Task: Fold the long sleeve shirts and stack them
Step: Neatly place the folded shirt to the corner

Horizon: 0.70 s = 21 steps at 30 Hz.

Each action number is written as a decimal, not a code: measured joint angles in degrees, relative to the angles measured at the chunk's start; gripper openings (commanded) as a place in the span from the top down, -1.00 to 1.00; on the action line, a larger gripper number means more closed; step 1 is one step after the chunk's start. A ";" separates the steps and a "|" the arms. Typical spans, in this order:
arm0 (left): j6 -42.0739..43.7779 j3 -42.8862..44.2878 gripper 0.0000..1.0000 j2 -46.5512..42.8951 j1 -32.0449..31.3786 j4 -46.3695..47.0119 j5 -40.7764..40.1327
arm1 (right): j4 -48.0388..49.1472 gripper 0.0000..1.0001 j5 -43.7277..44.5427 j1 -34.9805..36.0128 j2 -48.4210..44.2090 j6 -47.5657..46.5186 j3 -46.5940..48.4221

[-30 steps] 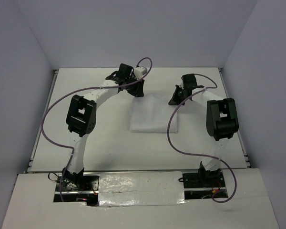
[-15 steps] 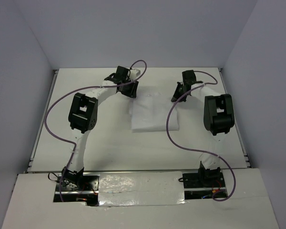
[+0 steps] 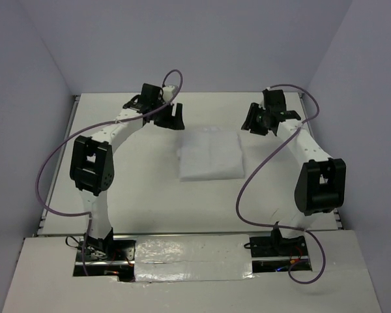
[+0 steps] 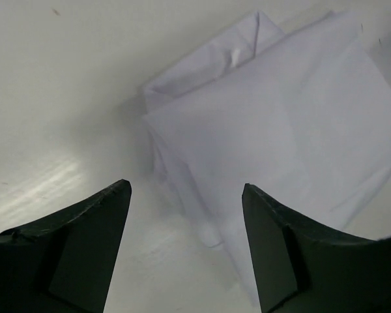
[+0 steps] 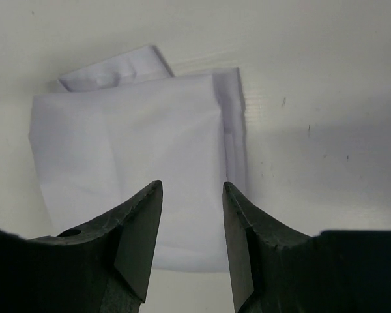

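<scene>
Top view first: the long sleeve shirt [image 3: 210, 153] sat folded into a fairly tidy rectangle around the middle of the bench [image 3: 137, 189], lying flat. The left gripper [image 3: 173, 117] hung near its far-left corner and the right gripper [image 3: 255, 121] near the far-right one. As far as I could tell, neither was touching the cloth.

Left wrist view: jaws spread wide with nothing between them, so it was released. The shirt lay below and off to the right. A loose flap [image 4: 247, 39] poked out from under the top layer at one corner.

Right wrist view: jaws parted too, with a narrower gap, and empty. The shirt was right underneath, with that flap at the top and stacked layer edges along the right side.

My read was that the fold was basically done and the step was clearing off or a last tidy. I'd lift both grippers straight up before swinging out, so a fingertip doesn't drag the top layer. If fixing the flap, pinch only that bit and tuck it under while the other gripper pins the pile. I saw no second shirt, so I couldn't say anything about stacking.
</scene>
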 measured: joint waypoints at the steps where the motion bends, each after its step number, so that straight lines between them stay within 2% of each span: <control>1: -1.03 -1.77 -0.65 -0.31 -0.52 0.31 0.90 | 0.00 0.00 -0.11 0.00 -1.25 -0.11 -1.31; 4: -2.69 -6.60 -0.60 0.59 -1.95 0.72 1.75 | -0.04 0.00 -0.17 -0.04 -2.34 -0.24 -4.59; 7: -3.76 -9.60 -0.43 2.32 -3.19 0.72 1.70 | -0.61 0.00 -0.17 -0.04 -2.36 -0.39 -7.80; 13: -6.21 -13.20 0.12 3.37 -3.45 2.75 2.27 | -0.94 0.00 0.09 -0.04 -5.03 -0.52 -11.69; 16: -7.61 -14.38 0.63 3.37 -3.45 4.09 2.60 | -0.76 0.00 0.33 -0.04 -7.34 -0.79 -12.13; 17: -7.85 -14.58 0.88 3.37 -3.45 4.44 2.73 | -0.59 0.00 0.39 -0.04 -7.93 -0.87 -12.13; 18: -8.24 -14.64 0.97 3.37 -3.45 4.79 2.80 | -0.50 0.00 0.48 -0.07 -8.31 -1.03 -12.13; 21: -8.55 -14.71 1.00 3.37 -3.10 5.22 2.91 | -0.44 0.00 0.74 -0.17 -8.52 -1.44 -12.13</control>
